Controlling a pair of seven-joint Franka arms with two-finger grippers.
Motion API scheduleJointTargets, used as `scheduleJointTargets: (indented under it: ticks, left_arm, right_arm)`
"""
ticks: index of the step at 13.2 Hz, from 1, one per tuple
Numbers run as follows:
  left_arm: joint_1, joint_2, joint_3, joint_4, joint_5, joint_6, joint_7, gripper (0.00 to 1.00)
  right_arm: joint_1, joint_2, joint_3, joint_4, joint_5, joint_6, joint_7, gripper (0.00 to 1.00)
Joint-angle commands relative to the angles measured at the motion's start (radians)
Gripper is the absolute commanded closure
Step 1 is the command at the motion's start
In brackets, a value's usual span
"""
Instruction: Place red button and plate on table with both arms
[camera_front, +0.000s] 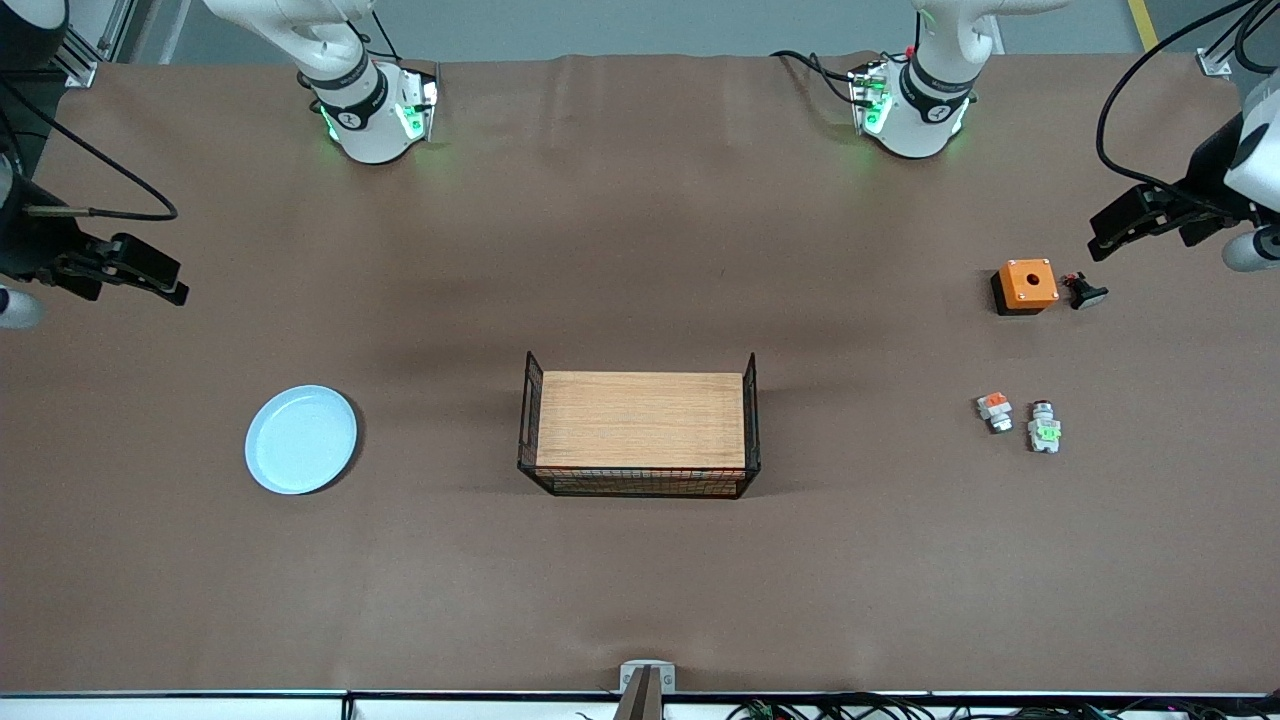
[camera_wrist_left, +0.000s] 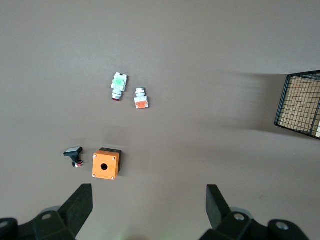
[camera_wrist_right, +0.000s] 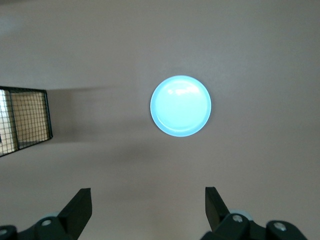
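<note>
The red button (camera_front: 1044, 429), a tiny white-grey module with a green tab, lies on the brown table (camera_front: 640, 250) toward the left arm's end. It also shows in the left wrist view (camera_wrist_left: 118, 85). The pale blue plate (camera_front: 300, 439) lies flat on the table toward the right arm's end and shows in the right wrist view (camera_wrist_right: 180, 105). My left gripper (camera_front: 1098, 243) hangs open and empty over the table edge beside the orange box; its jaws stand wide apart (camera_wrist_left: 149, 200). My right gripper (camera_front: 178, 292) hangs open and empty over the table's right-arm end (camera_wrist_right: 148, 202).
A wooden board with black wire-mesh ends (camera_front: 640, 420) stands at the table's middle. A similar module with an orange tab (camera_front: 994, 410) lies beside the red button. An orange square box with a round hole (camera_front: 1025, 286) and a small black part (camera_front: 1085, 292) lie farther from the front camera.
</note>
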Motion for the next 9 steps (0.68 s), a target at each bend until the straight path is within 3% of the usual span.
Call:
scheduleJointTargets:
  ticks: [1,9]
  left_arm:
    - [0.003,-0.033,-0.003,-0.028,-0.002,0.017,0.009,0.0]
    - [0.001,-0.023,0.003,-0.013,0.0,0.011,0.003,0.0]
  right_arm:
    - [-0.01,0.011,0.001,0.04,-0.015,-0.017,0.012,0.0]
    - [-0.007,0.013,0.003,0.042,-0.013,-0.071,0.01,0.0]
